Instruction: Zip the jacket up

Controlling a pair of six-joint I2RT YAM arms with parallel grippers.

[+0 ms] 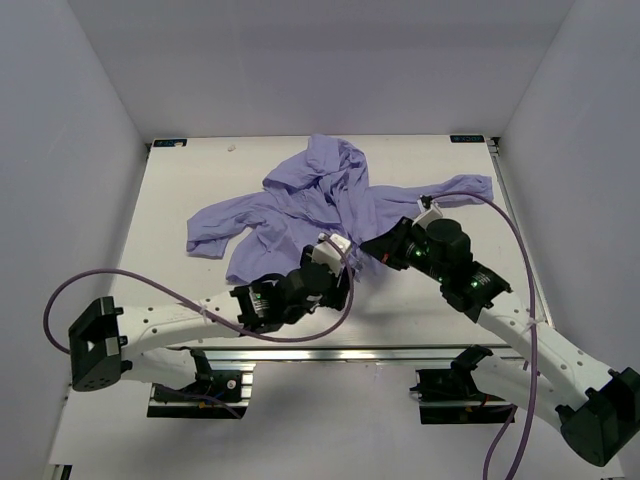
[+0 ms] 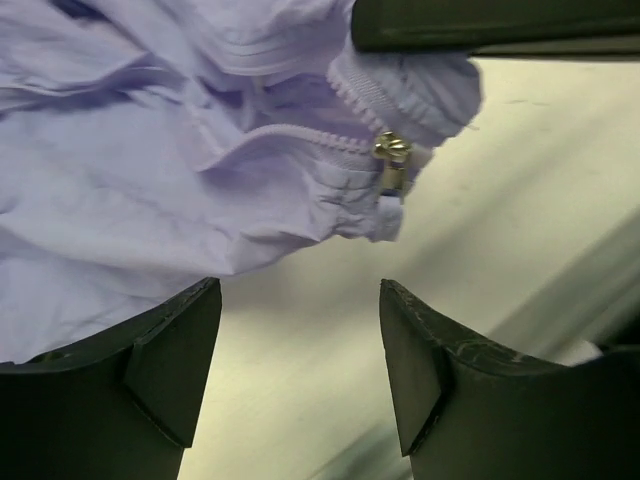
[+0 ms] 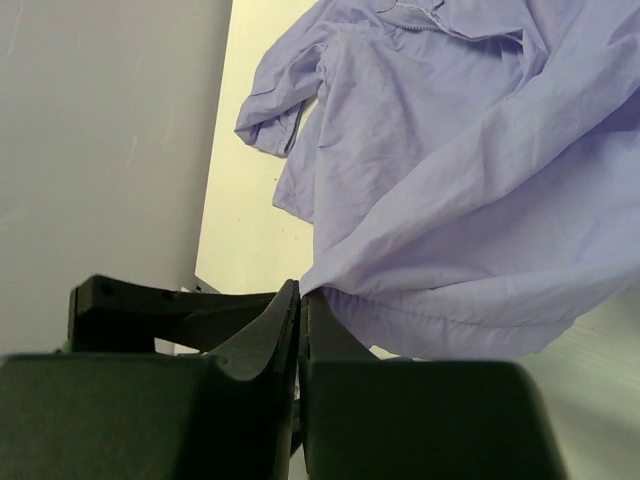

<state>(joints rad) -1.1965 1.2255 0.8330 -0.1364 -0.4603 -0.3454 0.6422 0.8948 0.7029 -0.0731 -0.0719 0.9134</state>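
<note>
The near hem (image 3: 450, 322) of the one jacket (image 1: 330, 200) lay partly hidden; the right gripper (image 3: 299, 292) pinched it, the left gripper (image 2: 300, 290) gaped beside its single slider (image 2: 392, 150).

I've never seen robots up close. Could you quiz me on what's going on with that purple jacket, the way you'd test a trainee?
1. True or false: the left gripper is shut on the jacket.
2. What colour is the zipper slider seen in the left wrist view? A gold, B black, C red.
3. Which gripper is pinching an edge of the jacket?

Key
1. False: its jaws stand apart with no fabric between them.
2. A.
3. The right gripper, closed on a stitched edge of the fabric.
</note>
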